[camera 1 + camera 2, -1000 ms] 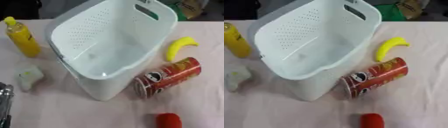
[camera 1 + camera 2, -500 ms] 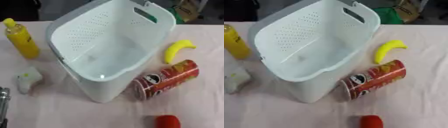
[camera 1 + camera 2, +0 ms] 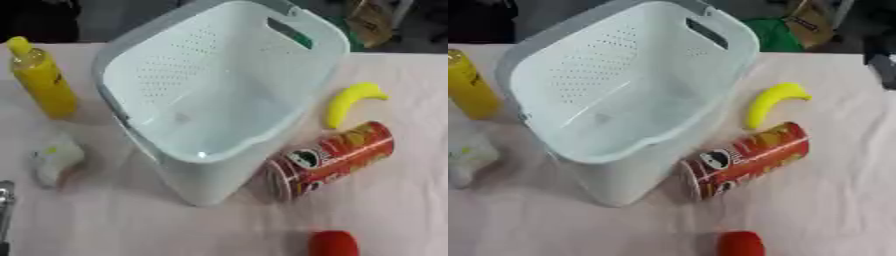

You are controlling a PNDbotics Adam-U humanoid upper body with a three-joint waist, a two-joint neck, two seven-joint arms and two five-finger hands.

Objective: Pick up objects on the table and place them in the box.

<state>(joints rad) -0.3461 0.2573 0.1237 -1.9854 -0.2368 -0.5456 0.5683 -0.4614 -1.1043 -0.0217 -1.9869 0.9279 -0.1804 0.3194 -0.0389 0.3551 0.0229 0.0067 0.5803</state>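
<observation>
Since nothing on the worktop (image 3: 114, 225) has shifted over the last second, what little change you see there is the head's: the whole picture has slid slightly, and every object keeps its place relative to the box (image 3: 328, 47). That means no pick has begun. The box looks empty inside, and everything is still outside it.

Of your hands, a silver sliver shows at the lower-left edge of the left eye view, probably the left hand (image 3: 4, 210) or its arm. I cannot tell whether it is open or closed. The right hand shows only as a dark sliver at the upper-right edge of the right eye view.

The chip can (image 3: 332, 160) lies on its side just right of the box's near corner, close enough that it may be touching. Its long axis runs diagonally, with the lidded end nearest you and toward the box and the other end pointing away to the right. The banana (image 3: 350, 102) lies just beyond it, beside the box's right wall, long axis running near to far with the far tip hooking right.

On the left, the yellow bottle (image 3: 39, 82) stands upright, nozzle up, near the box's left wall. A small white thing (image 3: 54, 160) lies nearer you, and a red object (image 3: 332, 243) sits at the bottom edge.

The can looks the likeliest first pick for your right hand — come across its axis, not along it.
</observation>
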